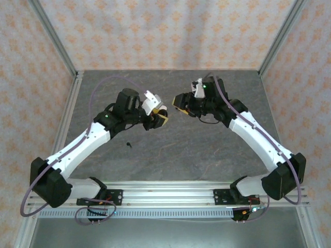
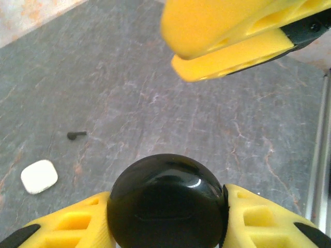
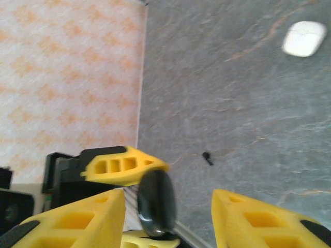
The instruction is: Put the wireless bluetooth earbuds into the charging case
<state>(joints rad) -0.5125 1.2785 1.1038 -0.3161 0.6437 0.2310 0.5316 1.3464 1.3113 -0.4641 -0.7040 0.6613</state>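
My left gripper (image 2: 168, 201) is shut on a glossy black rounded charging case (image 2: 165, 196), held above the table; a faint seam runs across its face. In the top view that gripper (image 1: 159, 119) faces my right gripper (image 1: 178, 99) near the table's middle. My right gripper (image 3: 168, 196) is open, and the case (image 3: 156, 204) stands edge-on ahead of its fingers, not yet between them. A black earbud (image 1: 128, 144) lies on the table below the left arm, also visible in the right wrist view; the left wrist view shows another black earbud, near the white case.
A small white case (image 2: 39, 176) (image 3: 305, 39) lies closed on the grey stone-patterned table (image 1: 170, 150), near a loose earbud. Patterned walls close off the back and sides, and an aluminium rail (image 1: 165, 188) runs along the near edge.
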